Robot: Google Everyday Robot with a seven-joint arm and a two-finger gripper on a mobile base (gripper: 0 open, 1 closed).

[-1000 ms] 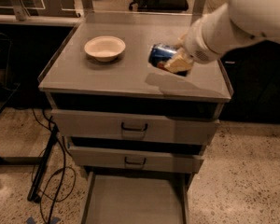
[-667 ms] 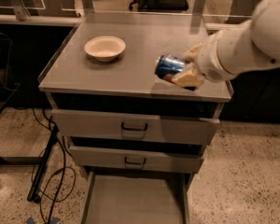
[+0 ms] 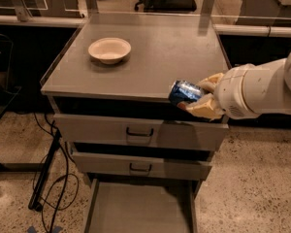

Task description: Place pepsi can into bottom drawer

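The pepsi can (image 3: pixel 184 92) is blue with a silver end and lies on its side in my gripper (image 3: pixel 200 95), held in the air at the front right edge of the cabinet top. My gripper's cream fingers (image 3: pixel 206 108) are shut on the can from the right; the white arm reaches in from the right edge. The bottom drawer (image 3: pixel 138 208) is pulled out at the bottom of the view, a flat grey tray with low sides and nothing in it. The can is above it and to its right.
A cream-white bowl (image 3: pixel 109 49) sits at the back left of the grey cabinet top (image 3: pixel 150 57). Two upper drawers with dark handles (image 3: pixel 139 132) stick out slightly. Black cables (image 3: pixel 51 178) trail on the speckled floor at the left. Desks and chairs stand behind.
My gripper has carried the can forward and down, from over the cabinet top's right side to its front edge. The bowl and the drawers have not moved.
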